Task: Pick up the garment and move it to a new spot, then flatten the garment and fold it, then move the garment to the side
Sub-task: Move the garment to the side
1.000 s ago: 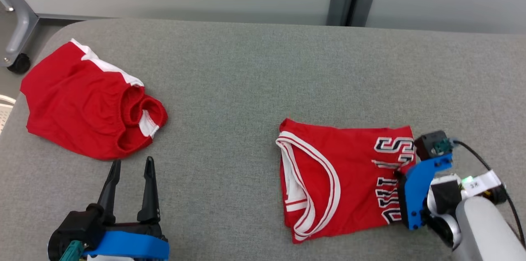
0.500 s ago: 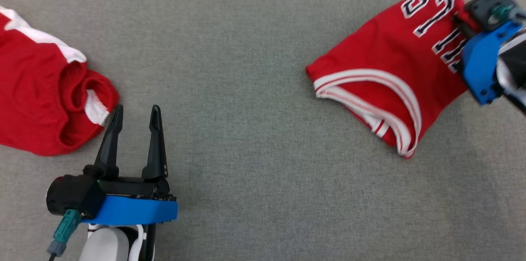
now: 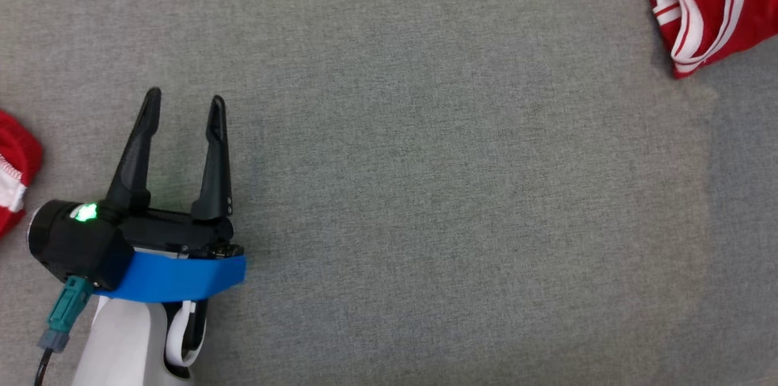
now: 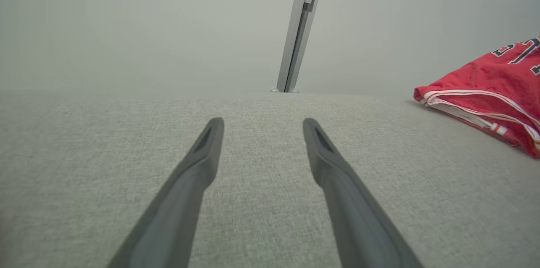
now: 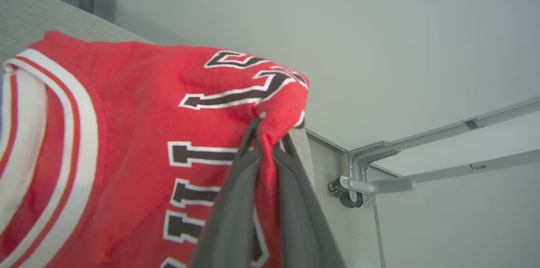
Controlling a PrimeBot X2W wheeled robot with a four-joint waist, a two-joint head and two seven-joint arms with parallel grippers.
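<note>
Swung downward since a second ago, my head camera spreads the grey surface (image 3: 425,191) across the frame, and the red jersey (image 3: 723,3) now sits in its upper right corner. Another red garment (image 3: 15,173) peeks in at the left edge. My right pincer (image 5: 271,131) pinches the jersey's lettered edge; my left pincer (image 3: 184,95) gapes wide at lower left.

It looked like a robotics lab or test room. A broad worktop (image 3: 425,191) was covered in plain grey fabric. Bare pale partition walls (image 4: 126,27) met at a metal post (image 4: 300,27) at upper middle, and a grey tubular frame (image 5: 379,184) stood on a caster (image 5: 348,199) at lower right.
</note>
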